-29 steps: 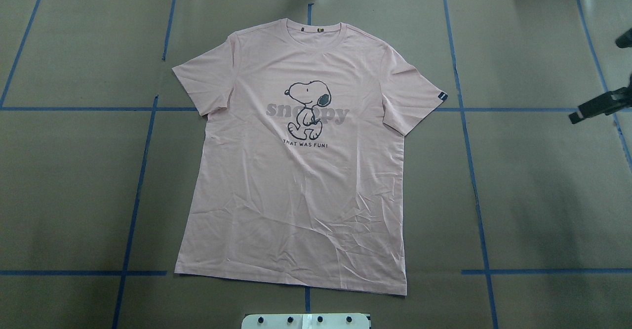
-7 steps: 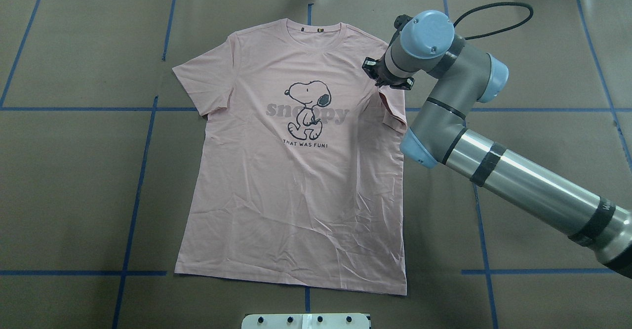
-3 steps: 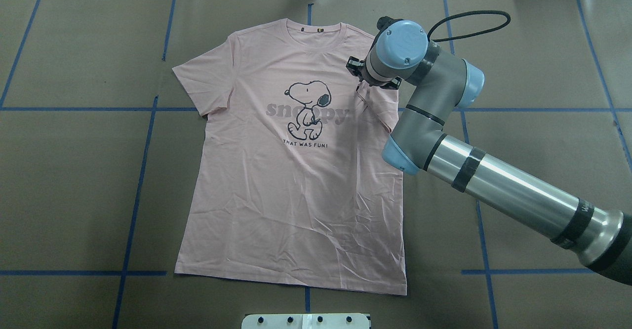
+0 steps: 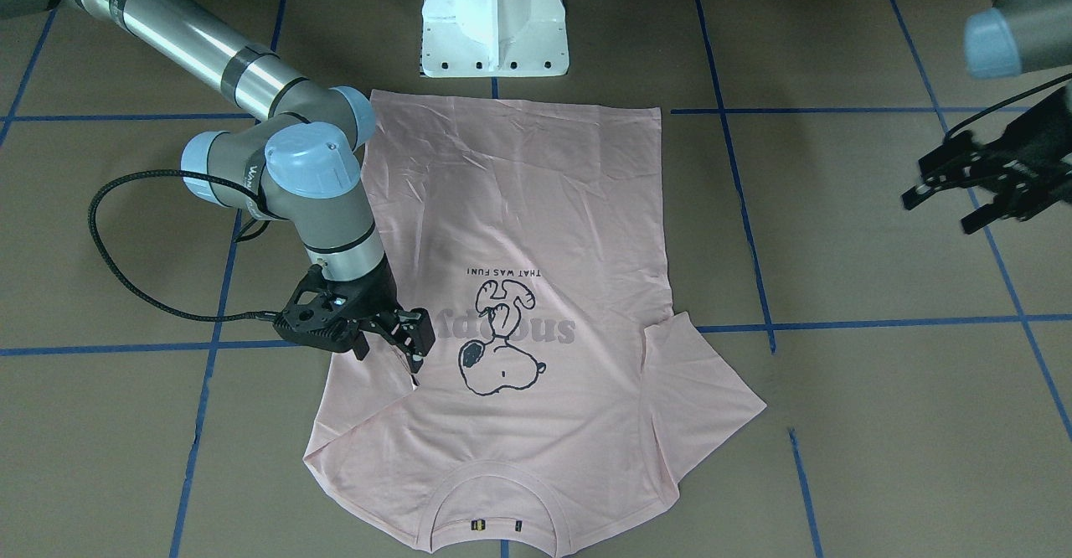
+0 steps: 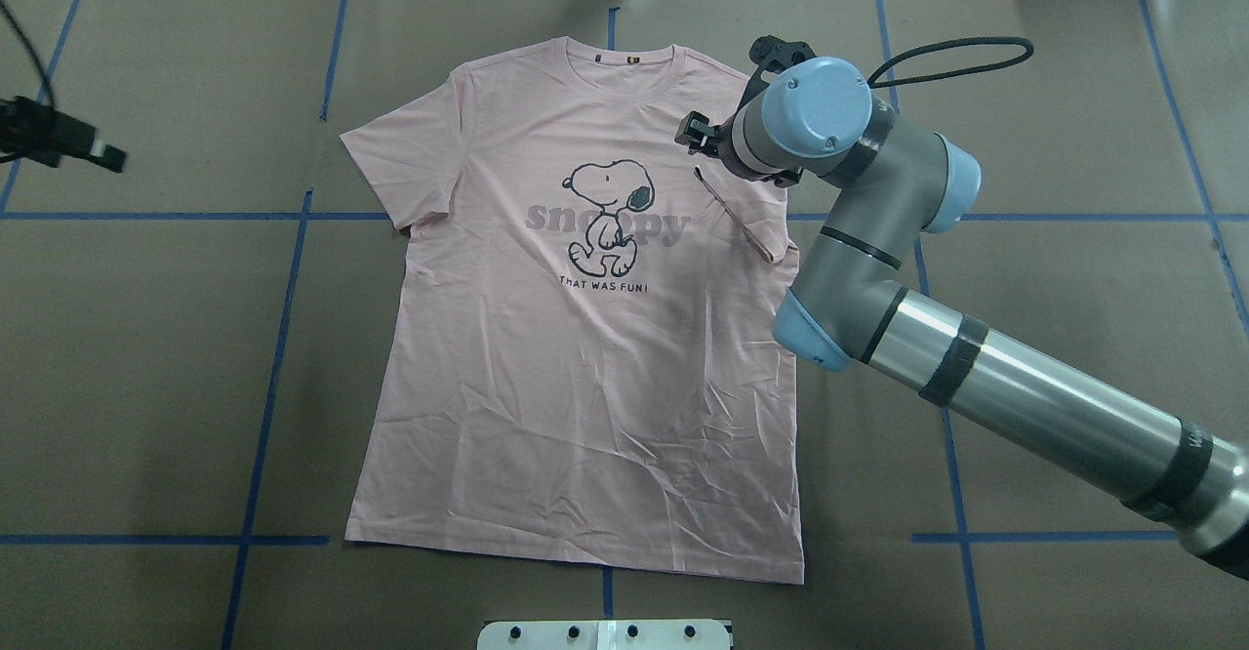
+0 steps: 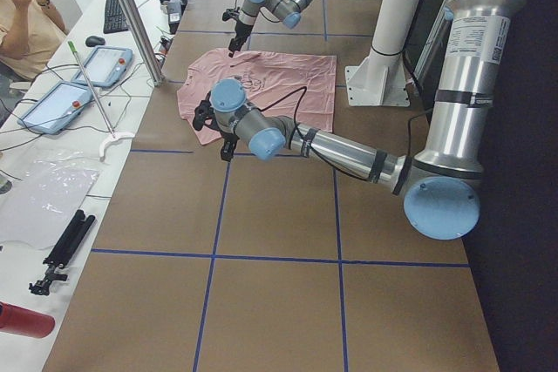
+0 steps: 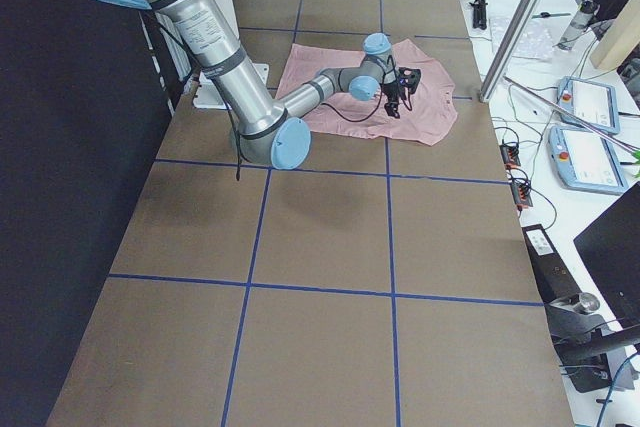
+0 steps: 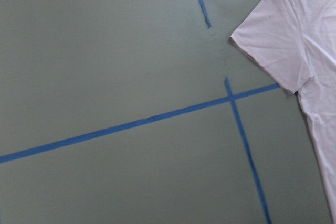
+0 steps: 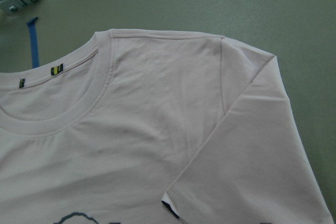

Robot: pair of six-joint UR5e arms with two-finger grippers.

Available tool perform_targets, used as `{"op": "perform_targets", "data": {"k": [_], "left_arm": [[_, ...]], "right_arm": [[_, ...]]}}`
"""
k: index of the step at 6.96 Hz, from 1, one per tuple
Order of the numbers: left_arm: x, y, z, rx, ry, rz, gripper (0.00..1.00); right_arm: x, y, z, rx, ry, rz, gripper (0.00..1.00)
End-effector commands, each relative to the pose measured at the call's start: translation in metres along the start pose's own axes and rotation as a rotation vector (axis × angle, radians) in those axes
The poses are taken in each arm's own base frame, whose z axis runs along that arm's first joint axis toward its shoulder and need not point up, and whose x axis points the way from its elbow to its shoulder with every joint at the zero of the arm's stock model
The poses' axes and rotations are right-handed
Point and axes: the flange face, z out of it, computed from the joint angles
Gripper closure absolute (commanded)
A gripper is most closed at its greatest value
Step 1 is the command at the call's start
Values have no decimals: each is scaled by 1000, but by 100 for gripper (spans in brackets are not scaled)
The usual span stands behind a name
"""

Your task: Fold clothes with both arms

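I judge that only one sleeve point(image 5: 746, 216) of the T-shirt point(image 5: 585, 386) lies folded in, below my wide, empty right gripper point(image 4: 390, 350); the left gripper point(image 4: 938, 213) hangs wide, and all other folds are left.

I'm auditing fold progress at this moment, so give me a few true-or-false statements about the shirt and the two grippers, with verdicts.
1. The T-shirt lies print side up. True.
2. The sleeve on the right arm's side is folded in over the chest. True.
3. The left gripper is shut on the other sleeve. False: it hangs open over the table, apart from the shirt.
4. The hem is folded up to the collar. False: it lies flat at the end near the robot's base.
5. The right gripper is open. True.
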Motion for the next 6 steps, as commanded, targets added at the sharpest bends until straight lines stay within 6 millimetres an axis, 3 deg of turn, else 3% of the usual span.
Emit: {"op": "perform_targets", "data": {"k": [1,2,4,6], "left_arm": [[108,-72,131,26,-95,-81,5],[75,-78,171,56,-63,-48,5],[66,-105,192,166,-95,-92,6],[68,-109,214,223,-168,-93,9]], "right_arm": [[39,22,-52,-68,-70,-16,0],[54,25,-53,-93,-61,-20,0],[53,26,-56,-95,-79,-76,0],[50,32,-57,-98,-84,-72,0]]}}
